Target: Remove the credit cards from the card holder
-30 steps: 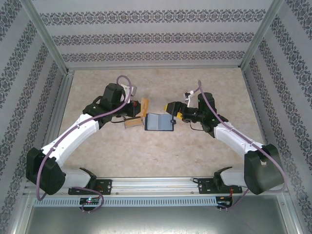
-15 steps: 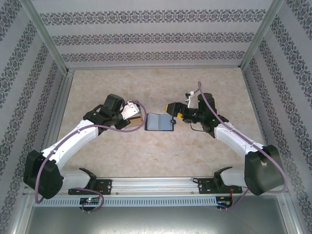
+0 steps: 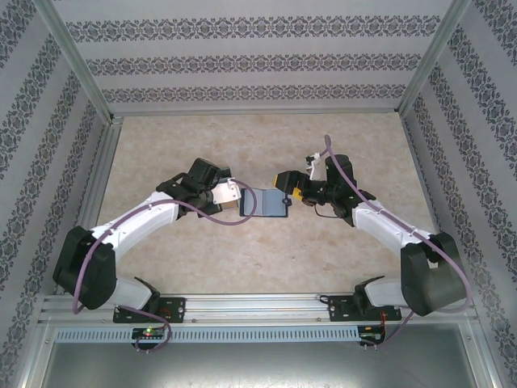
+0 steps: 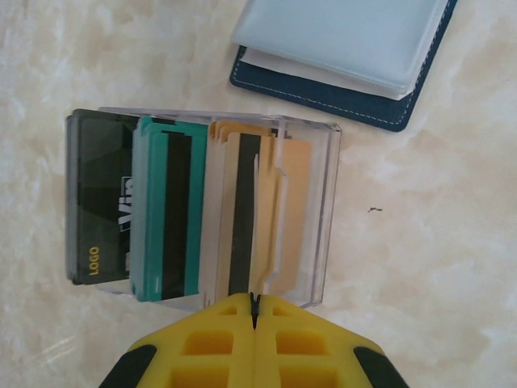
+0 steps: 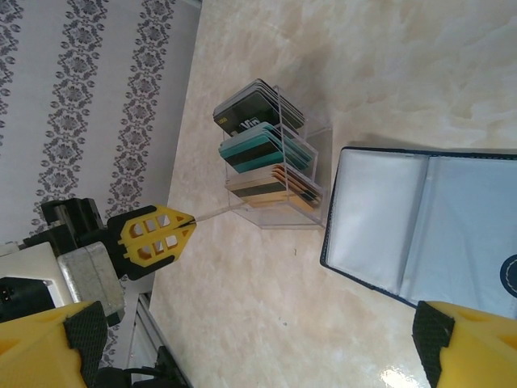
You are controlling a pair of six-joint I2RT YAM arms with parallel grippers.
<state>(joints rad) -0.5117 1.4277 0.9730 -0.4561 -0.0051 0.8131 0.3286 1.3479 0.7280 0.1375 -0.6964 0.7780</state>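
In the left wrist view, the left pincer sits at the bottom centre of the frame. Its yellow fingers are pressed together, and their tips pinch a thin card, seen edge-on, that reaches into a clear plastic case. The credit cards stand on edge inside that case in three groups. A dark card with a yellow "LOGO" mark is on the left, teal cards with a black stripe are in the middle, and tan cards are on the right.

The card holder lies open at the upper right of the same frame. It is navy with pale stitching, and its clear sleeves face up. It lies just beside the case without touching it, flat on the marbled tabletop.

In the right wrist view, the right pincer has its fingers wide apart at the two lower corners of the frame, with nothing gripped between them. The open holder lies at the right of that frame, its lower edge close to the right-hand finger. They do not touch. The case of cards stands above centre, and a card seen edge-on runs from it to the closed yellow tips at the left. Patterned wallpaper fills the upper left.
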